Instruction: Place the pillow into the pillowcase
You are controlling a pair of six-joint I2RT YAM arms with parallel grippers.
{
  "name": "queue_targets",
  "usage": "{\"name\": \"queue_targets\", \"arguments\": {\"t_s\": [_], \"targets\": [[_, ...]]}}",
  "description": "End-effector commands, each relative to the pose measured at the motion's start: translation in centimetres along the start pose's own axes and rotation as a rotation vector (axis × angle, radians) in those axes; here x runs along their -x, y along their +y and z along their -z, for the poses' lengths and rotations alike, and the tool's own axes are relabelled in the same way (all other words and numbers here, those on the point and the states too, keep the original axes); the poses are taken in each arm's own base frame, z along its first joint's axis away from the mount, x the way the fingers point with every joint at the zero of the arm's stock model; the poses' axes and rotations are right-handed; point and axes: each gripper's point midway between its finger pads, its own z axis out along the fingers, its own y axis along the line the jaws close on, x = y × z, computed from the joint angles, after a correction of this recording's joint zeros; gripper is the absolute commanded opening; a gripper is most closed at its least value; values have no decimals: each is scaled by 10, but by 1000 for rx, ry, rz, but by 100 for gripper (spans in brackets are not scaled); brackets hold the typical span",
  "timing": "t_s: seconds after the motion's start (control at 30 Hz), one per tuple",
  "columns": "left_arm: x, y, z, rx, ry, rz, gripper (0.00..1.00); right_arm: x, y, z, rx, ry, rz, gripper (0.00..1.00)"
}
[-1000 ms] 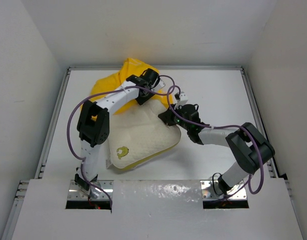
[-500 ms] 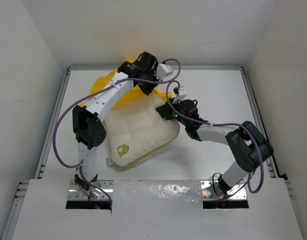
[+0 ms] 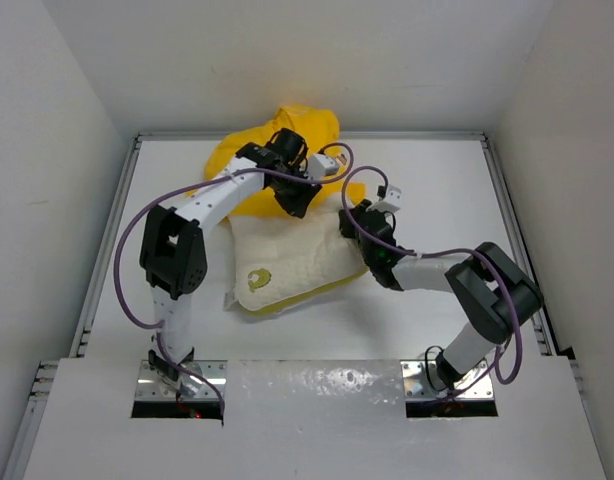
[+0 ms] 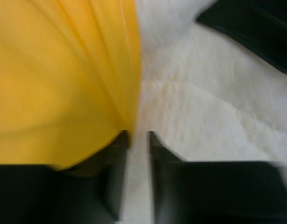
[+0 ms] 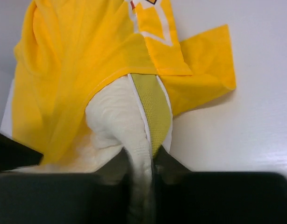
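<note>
Right gripper clamped on pillow corner, edge band squeezed between my fingers. Left gripper narrow, beside pillowcase hem; cannot tell if hem caught. Pillow lies mid-frame in top view, far end under pillowcase bunched at upper centre. Risk — hem slips from left fingers, mouth collapses, pillow shoves fabric away instead of entering.
</note>
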Motion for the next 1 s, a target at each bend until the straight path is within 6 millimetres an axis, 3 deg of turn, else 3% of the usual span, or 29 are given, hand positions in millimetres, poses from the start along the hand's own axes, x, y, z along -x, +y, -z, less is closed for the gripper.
{"name": "queue_targets", "arguments": {"t_s": [0.0, 0.03, 0.07, 0.1, 0.13, 0.17, 0.2, 0.23, 0.27, 0.3, 0.33, 0.37, 0.4, 0.43, 0.47, 0.5, 0.53, 0.57, 0.6, 0.63, 0.67, 0.7, 0.8, 0.83, 0.87, 0.9, 0.97], "targets": [[-1, -5, 4, -10, 10, 49, 32, 36, -38, -20, -221, -122, -44, 14], [3, 0, 8, 10, 1, 61, 43, 35, -48, -20, -244, -100, -19, 38], [7, 9, 15, 45, -6, 74, 93, 35, -55, -17, -259, -80, 43, 64], [21, 29, 36, 95, -62, 111, 100, 43, -60, -12, -287, -71, 84, 90], [26, 42, 49, 129, -91, 138, 100, 49, -60, -10, -292, -62, 126, 97], [31, 76, 83, 209, -156, 194, 100, 58, -58, -8, -294, -50, 228, 99], [30, 93, 100, 246, -187, 246, 100, 78, -44, -8, -289, -45, 283, 99], [24, 112, 117, 284, -214, 290, 100, 85, -37, -8, -286, -26, 330, 99], [0, 146, 143, 353, -233, 370, 100, 95, -26, -8, -265, -8, 394, 99], [-16, 160, 152, 379, -230, 412, 100, 92, -21, -7, -254, 50, 443, 99], [-37, 173, 158, 402, -217, 453, 100, 105, 18, -12, -143, 57, 440, 88], [-78, 188, 159, 416, -187, 525, 86, 105, 38, -13, -73, 85, 470, 64], [-99, 195, 159, 431, -165, 521, 69, 86, 52, -14, -26, 154, 493, 23], [-109, 203, 162, 474, -175, 509, 44, 94, 81, -17, 26, 140, 476, 0], [-149, 200, 142, 479, -82, 519, 38, 83, 98, -17, 75, 183, 490, 0], [-159, 199, 136, 489, -65, 504, 38, 68, 103, -16, 74, 236, 512, 5], [-162, 201, 134, 505, -75, 476, 47, 50, 128, -22, 109, 260, 520, 43], [-175, 193, 121, 477, -54, 471, 59, 36, 141, -23, 136, 283, 527, 58], [-177, 194, 119, 480, -60, 442, 72, 28, 171, -19, 184, 285, 527, 68], [-173, 203, 122, 515, -103, 417, 91, 17, 181, -20, 193, 300, 527, 76], [-181, 204, 115, 514, -101, 415, 95, -11, 184, -28, 188, 339, 554, 86], [-182, 213, 112, 543, -122, 400, 99, -35, 205, -29, 212, 362, 586, 90], [-186, 232, 105, 582, -142, 403, 100, -74, 225, -28, 213, 390, 641, 96], [-193, 238, 92, 573, -124, 416, 100, -73, 240, -31, 221, 373, 623, 97], [-193, 245, 89, 576, -124, 418, 100, -99, 231, -38, 191, 405, 645, 98], [-201, 249, 74, 560, -106, 437, 100, -105, 231, -39, 157, 396, 642, 99], [-203, 257, 65, 563, -114, 461, 100, -131, 214, -45, 105, 412, 667, 99]]}}
